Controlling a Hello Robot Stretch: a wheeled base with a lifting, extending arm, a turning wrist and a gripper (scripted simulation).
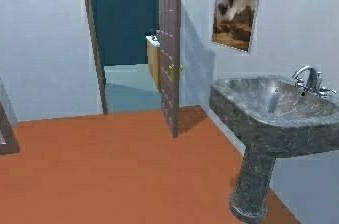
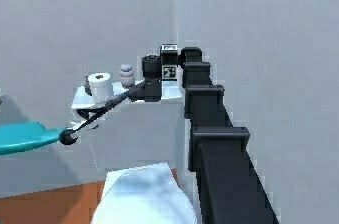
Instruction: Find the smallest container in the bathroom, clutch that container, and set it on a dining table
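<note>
A small grey container-like blob stands on a white ledge against the wall, beside a white paper roll. My arm rises from the arm side view's bottom edge to two white marked squares. From there the gripper slants down and left, its dark body crossing in front of the ledge. Its fingertips end close to a flat teal thing, so I cannot tell whether it holds anything.
A grey stone pedestal sink with a chrome tap stands on the forward view's right. An open wooden door leads to a teal-walled room. A white toilet sits below the arm. A picture hangs on the wall. The orange floor is open.
</note>
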